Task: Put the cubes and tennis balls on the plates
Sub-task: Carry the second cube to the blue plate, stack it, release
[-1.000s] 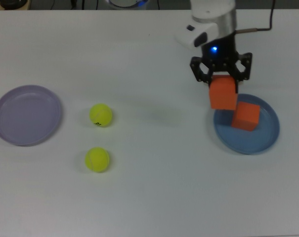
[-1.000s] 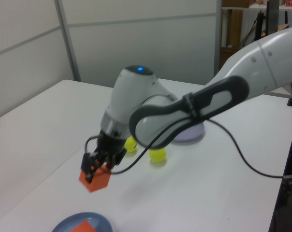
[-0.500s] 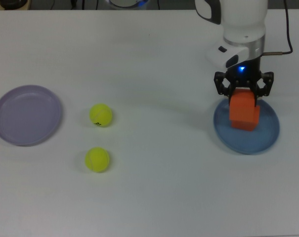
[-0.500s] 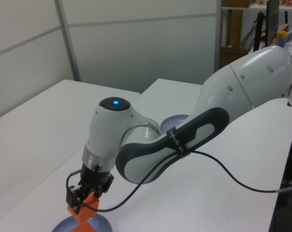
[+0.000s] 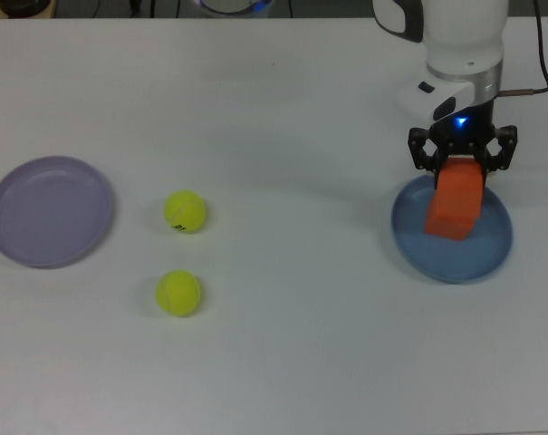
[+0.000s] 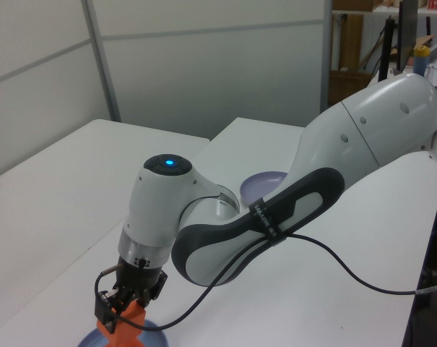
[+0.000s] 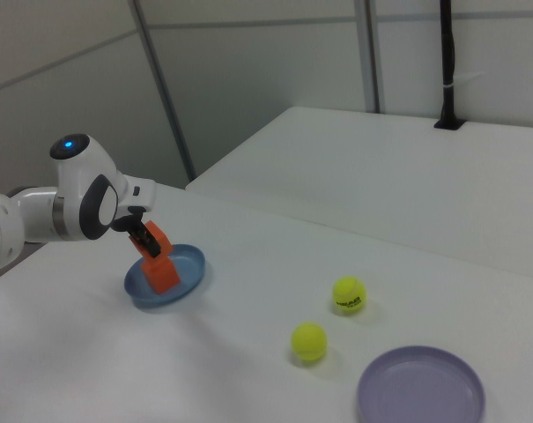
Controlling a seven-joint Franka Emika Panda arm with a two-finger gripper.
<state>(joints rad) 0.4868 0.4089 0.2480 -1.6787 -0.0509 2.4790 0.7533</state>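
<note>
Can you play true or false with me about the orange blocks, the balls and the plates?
1. The pincer holds an orange cube over the blue plate. True.
2. Both tennis balls are on the purple plate. False: the marked ball and the other ball lie on the table.
3. The purple plate has nothing on it. True.
4. The blue plate has nothing on it. False: a second cube sits on it.

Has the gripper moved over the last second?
Yes. In the top view the gripper, holding a cube, has shifted right from beside the blue plate's left rim to over the plate.
</note>
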